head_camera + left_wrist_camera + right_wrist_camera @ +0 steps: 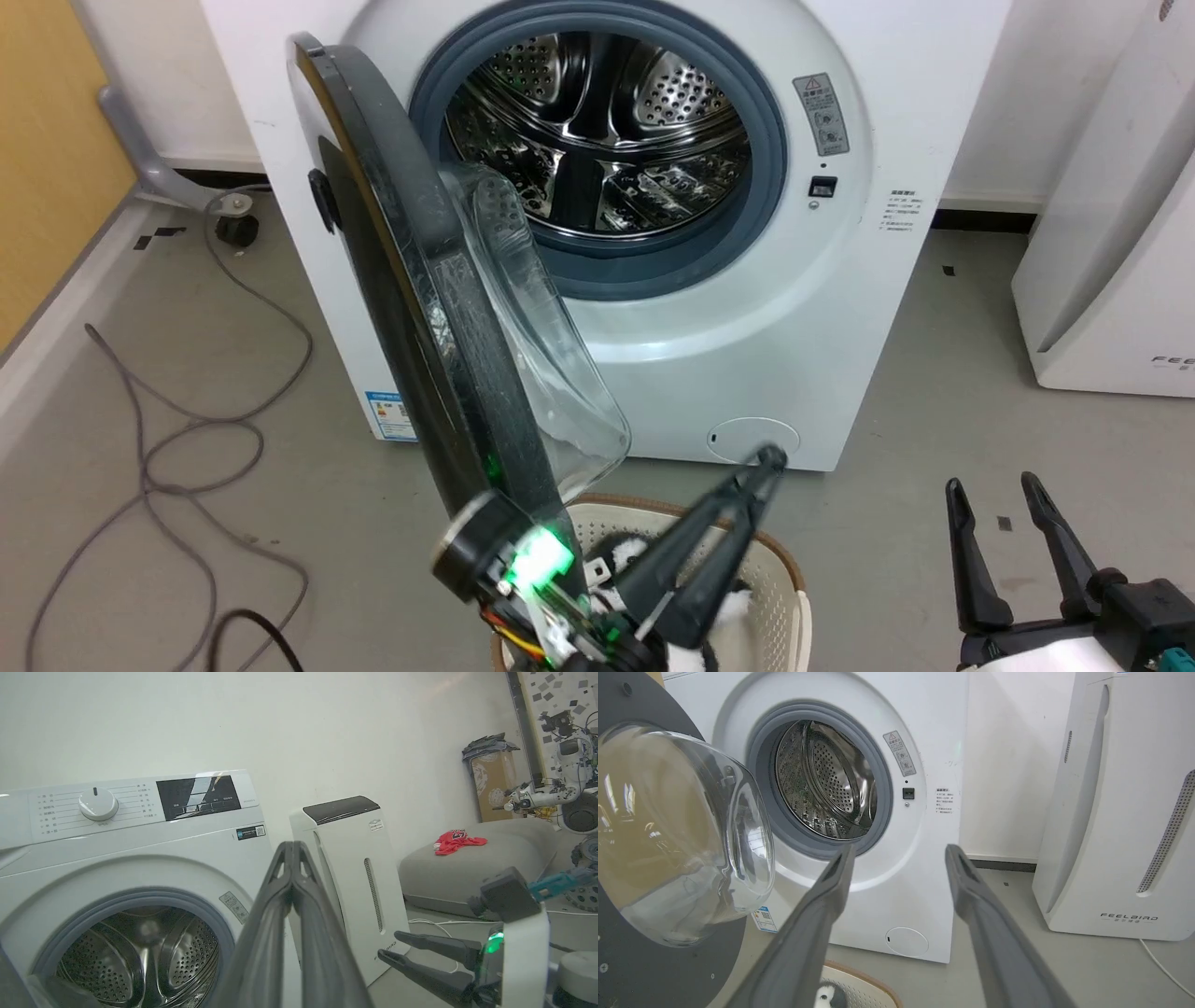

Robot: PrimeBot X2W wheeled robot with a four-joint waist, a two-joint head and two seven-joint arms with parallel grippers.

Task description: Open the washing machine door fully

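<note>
The washing machine is a white front-loader, its steel drum showing inside a grey ring. The washing machine door stands swung out on the left, edge-on to the head view, with its clear glass bowl bulging to the right. My left gripper is shut on nothing. It slants up to the right below the bowl, tips in front of the machine's lower panel. Its wrist sits close to the door's bottom edge; I cannot tell whether they touch. My right gripper is open at the lower right, away from the door.
A white basket with a black-and-white plush toy stands on the floor under my left arm. The white FEELBIRD appliance stands right of the machine. Grey cables loop over the floor at the left. Bare floor lies ahead of my right gripper.
</note>
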